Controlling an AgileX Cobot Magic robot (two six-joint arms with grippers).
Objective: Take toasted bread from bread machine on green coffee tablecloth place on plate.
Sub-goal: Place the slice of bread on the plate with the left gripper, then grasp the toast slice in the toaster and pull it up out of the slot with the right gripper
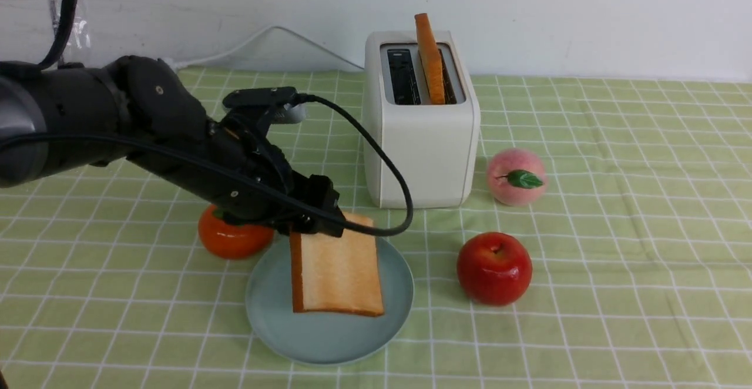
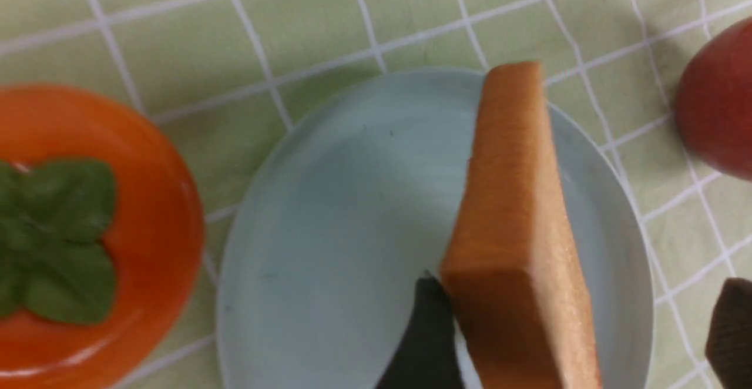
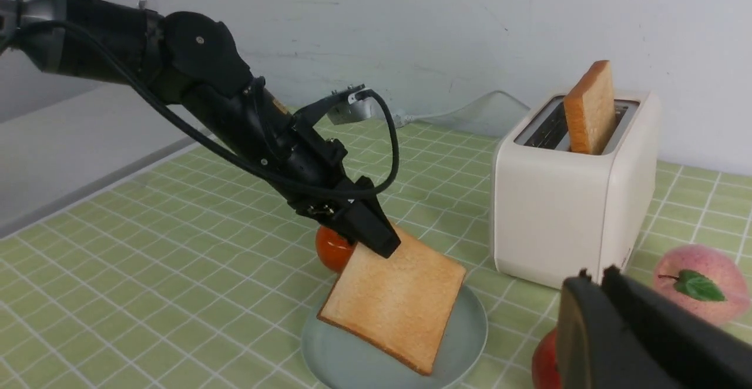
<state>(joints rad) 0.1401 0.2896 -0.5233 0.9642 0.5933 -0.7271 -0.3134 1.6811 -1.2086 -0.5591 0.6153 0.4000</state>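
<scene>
The left gripper (image 1: 320, 224) is seen in the front view low over the plate (image 1: 276, 324), its jaws hidden there by the wrist. The toasted bread (image 1: 336, 271) lies at 6 o'clock from it, with the near edge resting on the plate and the far edge propped up at the gripper. A second slice (image 1: 430, 60) stands in the bread machine (image 1: 426, 160), at 1 o'clock from the plate. An orange fruit (image 1: 232, 239) sits at 10 o'clock, just beside the rim; it could be knocked if the arm is drawn back low.

In the left wrist view the jaws are shown apart: one finger (image 2: 429, 330) touches the slice's face, the other (image 2: 731, 330) stands well clear. Nothing is clamped, so the tilted slice could be dragged or tipped over the rim onto the green coffee tablecloth (image 2: 176, 36) on withdrawal.

In the right wrist view the tilt is confirmed: one edge is down on the plate, the opposite edge is leaned against the left gripper. The right gripper (image 3: 596, 274) is seen pressed together, empty.
</scene>
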